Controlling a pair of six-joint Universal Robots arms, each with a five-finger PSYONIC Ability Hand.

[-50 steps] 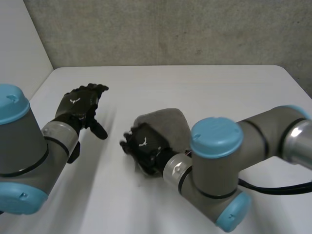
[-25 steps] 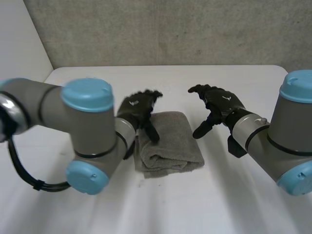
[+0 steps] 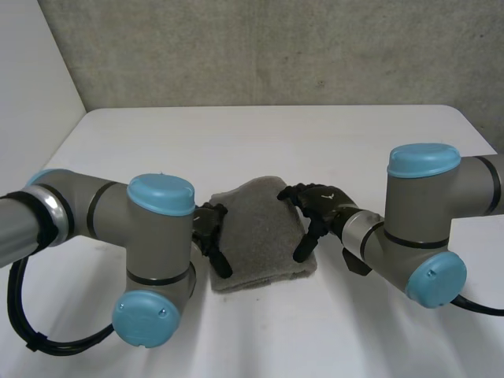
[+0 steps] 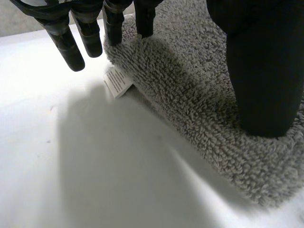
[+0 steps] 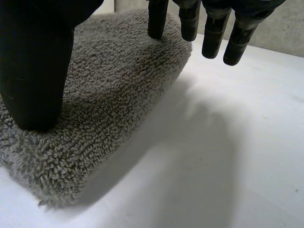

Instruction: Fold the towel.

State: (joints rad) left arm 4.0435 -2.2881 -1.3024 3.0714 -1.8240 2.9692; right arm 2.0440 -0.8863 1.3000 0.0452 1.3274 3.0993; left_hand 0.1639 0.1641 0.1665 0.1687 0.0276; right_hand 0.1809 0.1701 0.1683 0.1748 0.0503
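1. Towel (image 3: 260,235): we find it folded into a thick grey pad. It lies flat near the middle of the white table (image 3: 236,134), between the two hands.
2. Left hand (image 3: 209,230): in the head view we see it at the towel's left edge, at the end of the left arm (image 3: 94,213).
3. In the left wrist view, the fingers (image 4: 64,40) are straight and released. Some fingertips touch the towel's rounded far corner. The others are over the bare table just beside it.
4. The thumb (image 4: 263,71) of the left hand rests on the towel's top surface, close to its edge. We read this hand as laid on the towel, not grasping it.
5. A small white label (image 4: 117,80) sticks out from under the towel's edge onto the table, near the left fingertips.
6. Right hand (image 3: 319,206): in the head view we see it on the towel's right edge, at the end of the right arm (image 3: 417,228).
7. In the right wrist view, its fingers (image 5: 214,33) are likewise straight and released. Some fingertips meet the towel's far end. The rest are over the bare table beside it.
8. The right thumb (image 5: 33,61) presses on the towel's top surface near a corner. We read this hand too as resting on the towel, not clasping it.
9. A rough grey wall (image 3: 276,47) stands behind the table's far edge.
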